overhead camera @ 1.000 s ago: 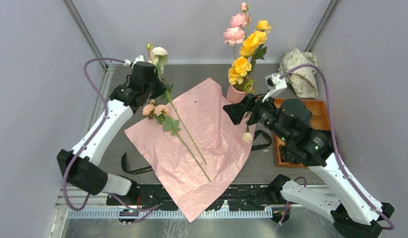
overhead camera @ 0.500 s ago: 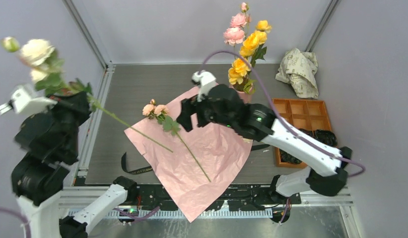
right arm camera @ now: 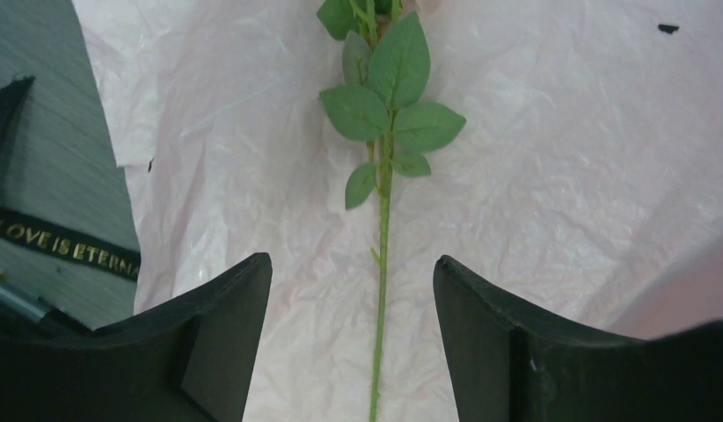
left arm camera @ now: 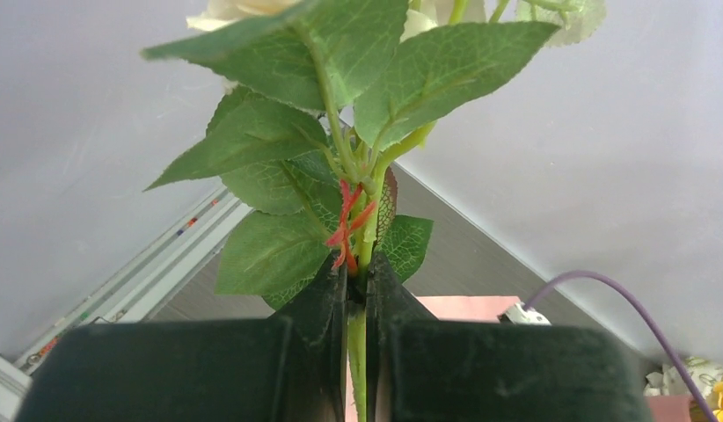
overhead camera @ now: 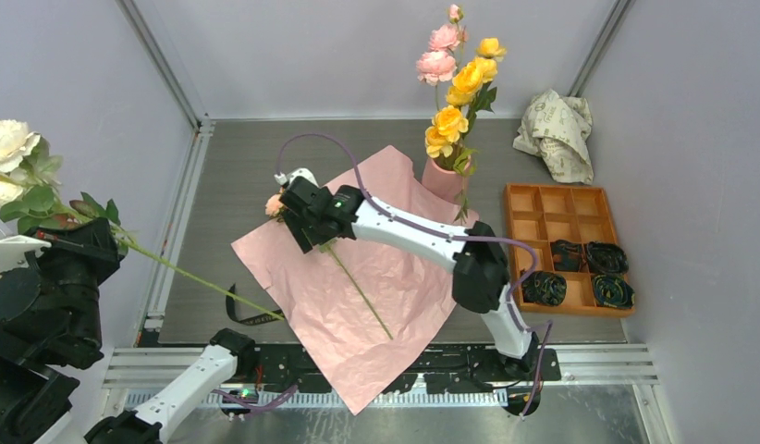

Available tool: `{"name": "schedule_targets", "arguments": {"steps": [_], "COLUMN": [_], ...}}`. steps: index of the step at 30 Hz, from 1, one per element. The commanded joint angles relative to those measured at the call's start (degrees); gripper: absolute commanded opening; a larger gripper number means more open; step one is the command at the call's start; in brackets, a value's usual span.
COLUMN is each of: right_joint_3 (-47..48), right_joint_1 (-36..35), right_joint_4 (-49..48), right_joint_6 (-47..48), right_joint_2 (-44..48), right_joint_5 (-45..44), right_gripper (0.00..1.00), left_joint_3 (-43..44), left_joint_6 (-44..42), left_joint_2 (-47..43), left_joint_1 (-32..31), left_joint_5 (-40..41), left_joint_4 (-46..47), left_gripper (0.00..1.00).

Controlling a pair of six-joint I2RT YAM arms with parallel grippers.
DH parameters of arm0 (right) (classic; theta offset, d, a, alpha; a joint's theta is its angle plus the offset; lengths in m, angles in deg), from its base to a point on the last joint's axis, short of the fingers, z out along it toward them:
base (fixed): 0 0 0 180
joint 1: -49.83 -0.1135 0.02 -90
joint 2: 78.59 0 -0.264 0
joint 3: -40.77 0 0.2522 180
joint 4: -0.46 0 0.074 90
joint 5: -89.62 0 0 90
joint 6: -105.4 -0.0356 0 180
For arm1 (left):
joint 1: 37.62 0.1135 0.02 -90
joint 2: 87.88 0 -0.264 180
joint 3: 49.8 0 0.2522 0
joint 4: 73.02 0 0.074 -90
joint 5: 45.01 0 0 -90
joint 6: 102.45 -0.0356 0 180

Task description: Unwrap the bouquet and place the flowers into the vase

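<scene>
While tight on cream flower [overhead camera: 6, 148], left pincer [left arm camera: 358, 290]; right pincer [right arm camera: 351, 264] agape; yellow flowers [overhead camera: 450, 120] in vase [overhead camera: 441, 178].

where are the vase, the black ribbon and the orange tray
vase [overhead camera: 441, 179], top view, its pink side wall
black ribbon [overhead camera: 250, 320], top view, its straight near stretch
orange tray [overhead camera: 554, 188], top view, its far rim

Left claw [left arm camera: 356, 294]: raised high at far left, clamped on flower stem [left arm camera: 357, 352]
Right claw [right arm camera: 351, 268]: low, jaws apart, arm stretched forward-left

Pale grey walls [overhead camera: 358, 55], dark tabletop [overhead camera: 238, 176], alu frame [overhead camera: 166, 63]
</scene>
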Motion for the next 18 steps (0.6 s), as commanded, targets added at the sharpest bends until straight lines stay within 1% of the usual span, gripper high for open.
{"name": "schedule_targets", "arguments": {"steps": [1, 8, 11, 18], "right_joint_3": [7.90, 15.66, 16.59, 19.60], "right_joint_1": [0.82, 2.26, 3.02, 4.76], "right_joint_4": [0.66, 1.81, 1.22, 0.29], "right_joint_6": [1.94, 3.10, 3.71, 5.01], "right_joint_2": [-5.93, -16.16, -18.75, -23.28], "right_joint_5": [-2.02, -1.86, -2.31, -1.72], "right_gripper": [0.71, 0.66, 0.65, 0.63], "left_joint_3": [1.57, -2.33, -2.74, -4.46], "left_joint_6": [-3.01, -3.00, -2.97, -3.01], "left_joint_2": [2.16, 1.26, 1.20, 0.80], "left_joint_1": [0.18, 0.16, 0.13, 0.16], "left_joint_5": [-1.95, -4.91, -6.31, -6.84], "left_joint_4": [-1.62, 0.32, 0.99, 2.06], "left_gripper": [0.00, 0.00, 0.00, 0.00]}}
